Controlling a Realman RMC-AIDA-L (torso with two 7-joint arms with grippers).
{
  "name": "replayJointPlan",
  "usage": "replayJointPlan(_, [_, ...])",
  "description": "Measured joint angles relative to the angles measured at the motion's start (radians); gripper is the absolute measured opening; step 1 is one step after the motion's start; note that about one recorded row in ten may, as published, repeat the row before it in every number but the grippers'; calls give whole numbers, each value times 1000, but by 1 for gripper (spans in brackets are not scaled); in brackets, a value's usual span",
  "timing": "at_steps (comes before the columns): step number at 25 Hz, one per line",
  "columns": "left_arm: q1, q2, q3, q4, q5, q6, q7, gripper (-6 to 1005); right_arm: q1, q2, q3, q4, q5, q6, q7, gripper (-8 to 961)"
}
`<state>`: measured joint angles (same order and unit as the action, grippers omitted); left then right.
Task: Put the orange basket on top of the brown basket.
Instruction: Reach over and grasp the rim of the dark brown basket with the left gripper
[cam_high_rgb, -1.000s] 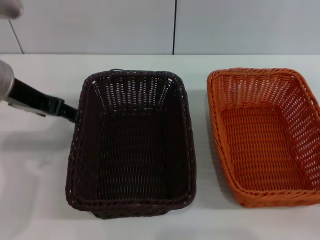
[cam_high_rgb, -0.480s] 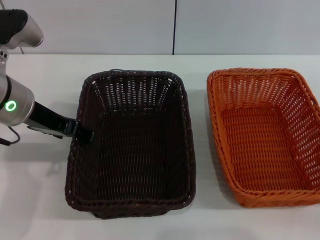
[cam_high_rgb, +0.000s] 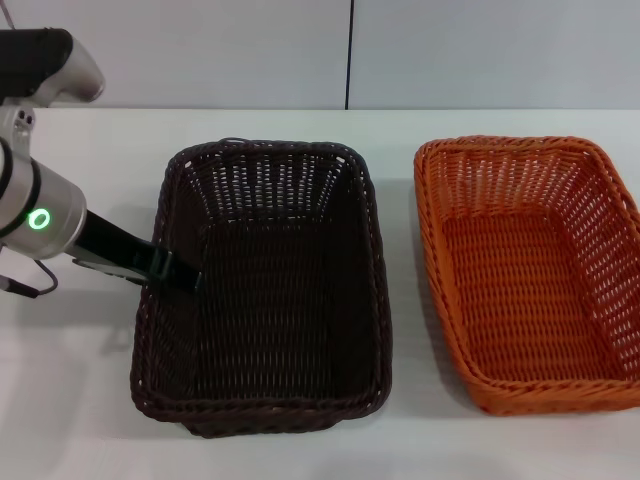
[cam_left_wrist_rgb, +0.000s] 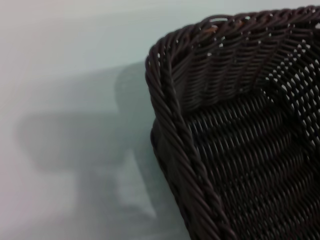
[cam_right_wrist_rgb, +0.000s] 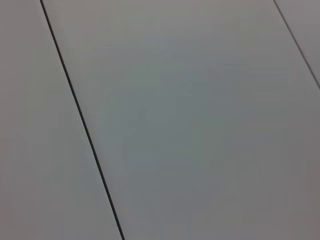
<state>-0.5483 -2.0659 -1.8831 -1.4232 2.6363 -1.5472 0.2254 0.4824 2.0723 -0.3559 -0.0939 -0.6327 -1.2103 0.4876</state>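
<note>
The brown basket (cam_high_rgb: 372, 240) stands empty in the middle of the white table. The orange basket (cam_high_rgb: 432, 240) stands empty to its right, apart from it by a narrow gap. My left gripper (cam_high_rgb: 178, 272) reaches in from the left and sits at the brown basket's left rim, about halfway along that side. The left wrist view shows one corner of the brown basket (cam_left_wrist_rgb: 235, 135) close up, with the arm's shadow on the table beside it. My right gripper is out of view; its wrist view shows only a plain panelled surface.
The white table (cam_high_rgb: 80, 400) runs back to a pale wall with a dark vertical seam (cam_high_rgb: 349, 55). My left arm's silver body with a green light (cam_high_rgb: 38, 219) hangs over the table's left part.
My left arm has moved right and toward the front. Its gripper went from just outside the brown basket's left rim to over that rim. Both baskets have stayed in place.
</note>
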Motion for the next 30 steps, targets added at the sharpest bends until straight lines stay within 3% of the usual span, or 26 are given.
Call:
replayJointPlan(11, [-6,4,29,-6,0,4,3,712,-1,0,2,0,5,0,-1,641])
replayJointPlan(15, [-6,6,25,-7,2,0,5,479,-1,0,3,0,7,1,-1,641])
replayJointPlan(23, [-8,8,23,-9,5,-6,13,249,-2,0,17,-1,8,6,-1,641])
replayJointPlan(30, [-16,12,-42,-55,9,-9,114,240,-3,0,18,-4,9,14,-1,640])
